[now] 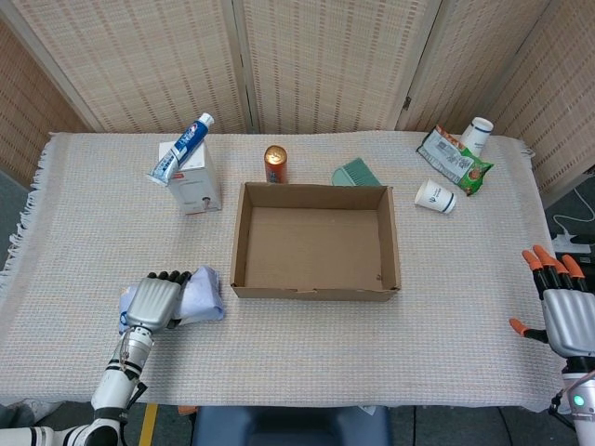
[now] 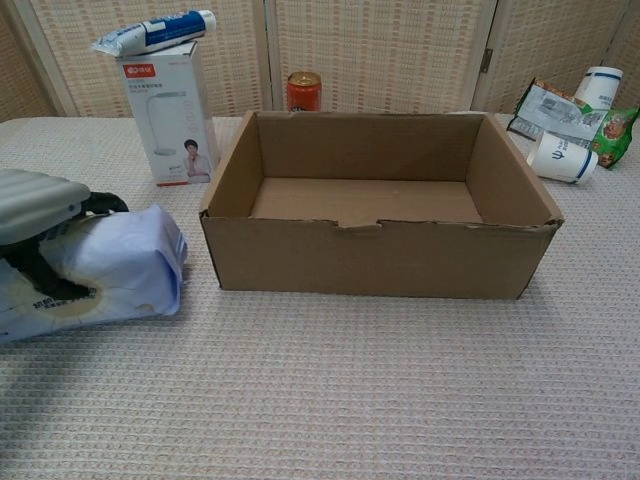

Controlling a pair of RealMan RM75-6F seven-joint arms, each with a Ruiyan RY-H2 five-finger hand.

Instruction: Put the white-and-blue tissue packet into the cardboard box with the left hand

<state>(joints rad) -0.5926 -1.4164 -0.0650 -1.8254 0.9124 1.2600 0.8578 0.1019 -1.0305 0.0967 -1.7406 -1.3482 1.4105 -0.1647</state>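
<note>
Left hand (image 1: 155,302) grips the white-and-blue tissue packet (image 1: 200,295) from above, fingers wrapped over its top, thumb hooked on the near side in the chest view. Packet sits at the table's front left, just left of the cardboard box (image 1: 314,291), long axis pointing roughly at the box wall. Box lies to the hand's right, so the move likely needs a lift over the left wall. Right hand (image 1: 562,313) rests far right, fingers spread, holding nothing.
</note>
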